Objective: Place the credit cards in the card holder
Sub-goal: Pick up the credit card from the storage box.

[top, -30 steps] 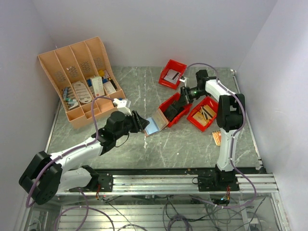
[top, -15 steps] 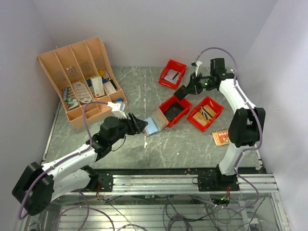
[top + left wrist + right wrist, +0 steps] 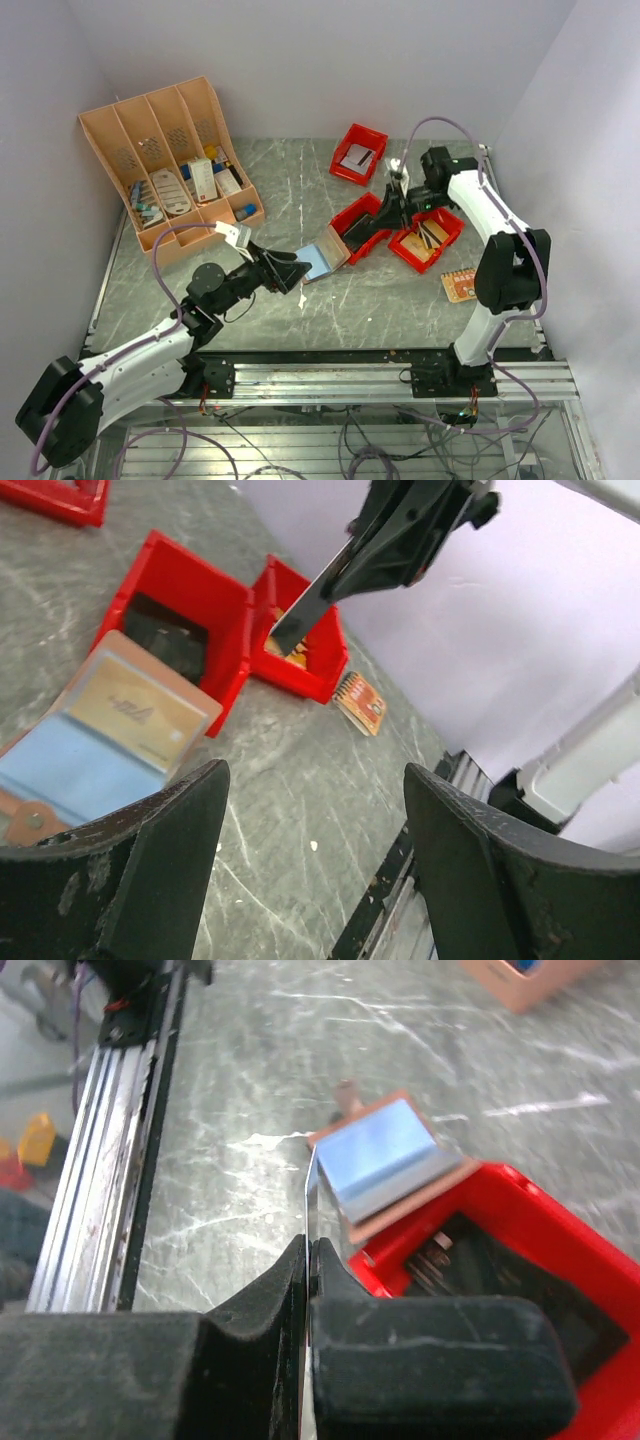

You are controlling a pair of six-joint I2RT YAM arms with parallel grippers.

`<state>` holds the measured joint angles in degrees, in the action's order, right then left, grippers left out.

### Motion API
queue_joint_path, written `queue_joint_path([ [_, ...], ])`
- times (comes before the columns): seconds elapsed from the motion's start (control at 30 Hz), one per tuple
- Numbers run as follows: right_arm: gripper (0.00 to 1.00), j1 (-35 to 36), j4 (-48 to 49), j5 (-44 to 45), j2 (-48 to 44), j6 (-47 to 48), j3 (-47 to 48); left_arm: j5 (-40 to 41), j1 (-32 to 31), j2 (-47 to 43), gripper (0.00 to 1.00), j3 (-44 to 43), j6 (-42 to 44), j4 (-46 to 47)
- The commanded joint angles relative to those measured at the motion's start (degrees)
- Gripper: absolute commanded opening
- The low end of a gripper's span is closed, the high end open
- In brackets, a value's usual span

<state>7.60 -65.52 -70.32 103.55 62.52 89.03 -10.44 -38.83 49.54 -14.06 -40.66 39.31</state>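
The left gripper (image 3: 289, 270) gapes empty at eight o'clock of the open card holder (image 3: 322, 259). At its two o'clock, the right gripper (image 3: 310, 1252) pinches a card (image 3: 308, 608) over a red bin (image 3: 180, 575).

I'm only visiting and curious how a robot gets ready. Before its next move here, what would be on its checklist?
1. Card held by right gripper: ok, jaws shut on a thin card.
2. Card holder open: ok, pockets face up, propped against a red bin.
3. Left gripper free of holder: ok, open, holding nothing.
4. Holder steadied: not ok, nothing grips it.
5. Card lined up with a pocket: not ok, still off to the side.
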Motion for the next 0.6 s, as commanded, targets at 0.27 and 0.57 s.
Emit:
queue_joint_path([
  [0.27,0.00,10.28,-4.61,3.23,-14.13,50.99,-18.26,-8.78,0.12,-3.20,0.81,2.64,10.79,11.12],
  [0.57,0.00,11.26,-8.98,1.39,-15.74,63.50,-20.02,-10.39,-0.45,-4.27,0.80,8.55,16.24,23.59],
])
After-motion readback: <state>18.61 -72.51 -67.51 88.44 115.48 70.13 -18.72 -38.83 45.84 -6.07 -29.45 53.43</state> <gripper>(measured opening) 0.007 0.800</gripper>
